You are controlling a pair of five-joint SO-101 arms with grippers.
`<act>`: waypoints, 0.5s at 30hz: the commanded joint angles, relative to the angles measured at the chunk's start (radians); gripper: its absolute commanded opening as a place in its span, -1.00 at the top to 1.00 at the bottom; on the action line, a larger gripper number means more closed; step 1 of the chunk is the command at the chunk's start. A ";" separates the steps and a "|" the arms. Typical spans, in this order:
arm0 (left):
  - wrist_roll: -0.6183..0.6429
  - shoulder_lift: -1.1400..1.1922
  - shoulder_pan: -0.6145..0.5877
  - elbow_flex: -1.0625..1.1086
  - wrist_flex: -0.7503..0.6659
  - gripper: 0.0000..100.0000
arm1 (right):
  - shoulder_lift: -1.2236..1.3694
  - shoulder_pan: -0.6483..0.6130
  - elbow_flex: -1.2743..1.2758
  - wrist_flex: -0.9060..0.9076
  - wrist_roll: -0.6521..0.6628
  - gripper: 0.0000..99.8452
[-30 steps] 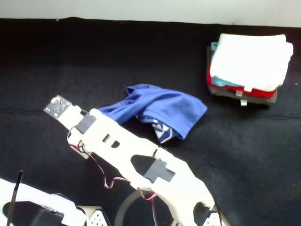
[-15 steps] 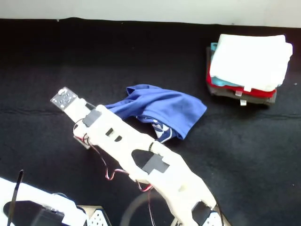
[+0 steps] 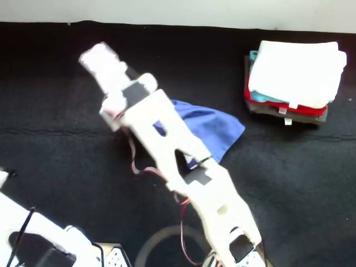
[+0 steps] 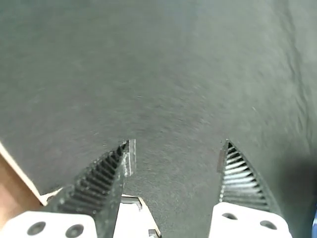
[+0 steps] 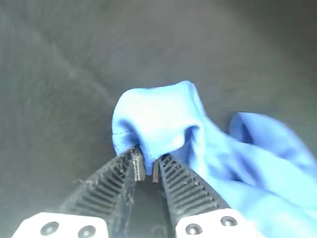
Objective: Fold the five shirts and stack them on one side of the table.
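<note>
A crumpled blue shirt (image 3: 219, 129) lies mid-table on the black cloth, partly covered by my white right arm (image 3: 172, 150), which reaches over it toward the far left. In the right wrist view my right gripper (image 5: 147, 168) is shut on a bunched fold of the blue shirt (image 5: 158, 119), lifted off the cloth. A stack of folded shirts (image 3: 292, 75), white on top with teal, red and dark layers beneath, sits at the far right. My left gripper (image 4: 176, 148) stands open over bare black cloth, with nothing between its fingers.
The left arm's base (image 3: 39, 242) is at the near left corner. Red wires (image 3: 146, 169) hang from the right arm. A pale wall edge (image 3: 178, 11) bounds the table's far side. Black cloth (image 3: 55, 105) spreads left of the shirt.
My right arm has swung from the near left toward the far side and risen, drawing the shirt's left edge with it. The stack has not moved.
</note>
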 commanded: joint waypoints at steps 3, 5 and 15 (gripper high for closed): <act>-0.003 0.001 0.329 0.041 -0.006 0.46 | -0.010 0.186 -0.440 0.209 0.132 0.99; -0.002 0.001 0.483 0.070 -0.018 0.46 | -0.012 0.266 -0.532 0.223 0.158 0.99; 0.144 0.018 1.061 0.142 -0.379 0.45 | -0.166 0.650 -0.572 0.223 0.183 0.99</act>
